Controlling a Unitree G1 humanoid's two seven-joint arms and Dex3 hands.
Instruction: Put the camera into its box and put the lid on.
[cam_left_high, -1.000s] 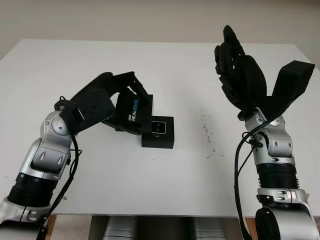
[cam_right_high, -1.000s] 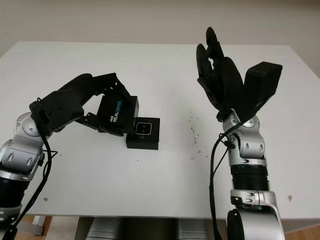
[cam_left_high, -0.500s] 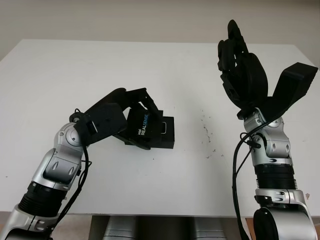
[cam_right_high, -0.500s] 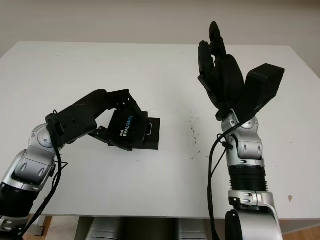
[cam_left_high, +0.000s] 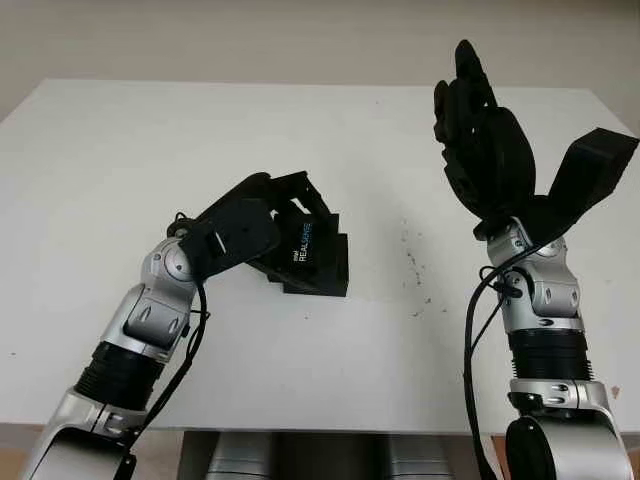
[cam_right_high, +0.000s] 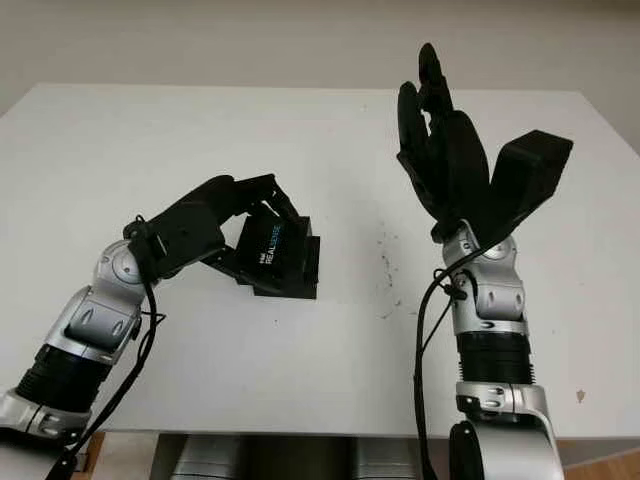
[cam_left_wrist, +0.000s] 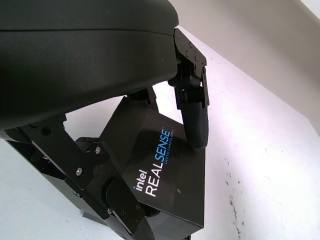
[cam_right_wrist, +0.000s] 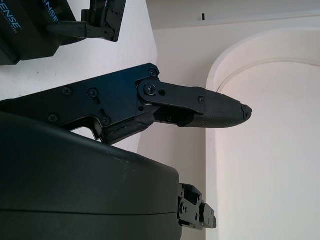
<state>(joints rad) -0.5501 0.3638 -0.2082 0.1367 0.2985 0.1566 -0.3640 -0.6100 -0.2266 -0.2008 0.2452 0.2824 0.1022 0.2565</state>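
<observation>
My left hand (cam_left_high: 285, 225) is shut on the black lid (cam_left_high: 305, 243) marked REALSENSE, holding it tilted over the black box (cam_left_high: 330, 270) near the table's middle. The lid (cam_left_wrist: 160, 175) sits between the fingers (cam_left_wrist: 192, 112) and covers most of the box; the camera inside is hidden. The box edge (cam_right_high: 305, 275) shows under the lid's right side. My right hand (cam_left_high: 485, 140) is open, raised upright above the table's right side, well apart from the box.
The white table (cam_left_high: 120, 150) has free room on all sides of the box. A few small dark specks (cam_left_high: 412, 265) lie between the box and my right arm. The table's front edge runs near the bottom of the head views.
My left hand has carried the lid rightward, from beside the box to over it. The camera, visible one second ago, is now covered. The right hand has barely moved.
</observation>
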